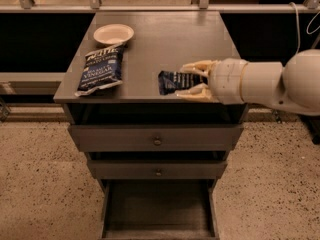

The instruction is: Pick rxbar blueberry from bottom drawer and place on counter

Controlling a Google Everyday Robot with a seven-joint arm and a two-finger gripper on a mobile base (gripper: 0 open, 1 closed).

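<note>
One small, dark navy bar [169, 81] with pale print, pinched in the claw [182, 80] over the surface's [165, 39] front. One chip bag [101, 69], one bowl [113, 33], three drawers [125, 136], the bottom drawer [157, 209] open.

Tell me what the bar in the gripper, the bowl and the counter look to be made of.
The bar, held in the gripper over the counter's front: glossy plastic or foil wrapper, judging by its crinkled sheen. The bowl: matte pale paper or plastic, hard to tell which. The counter: grey-brown wood or laminate, smooth with a faint glare.
</note>
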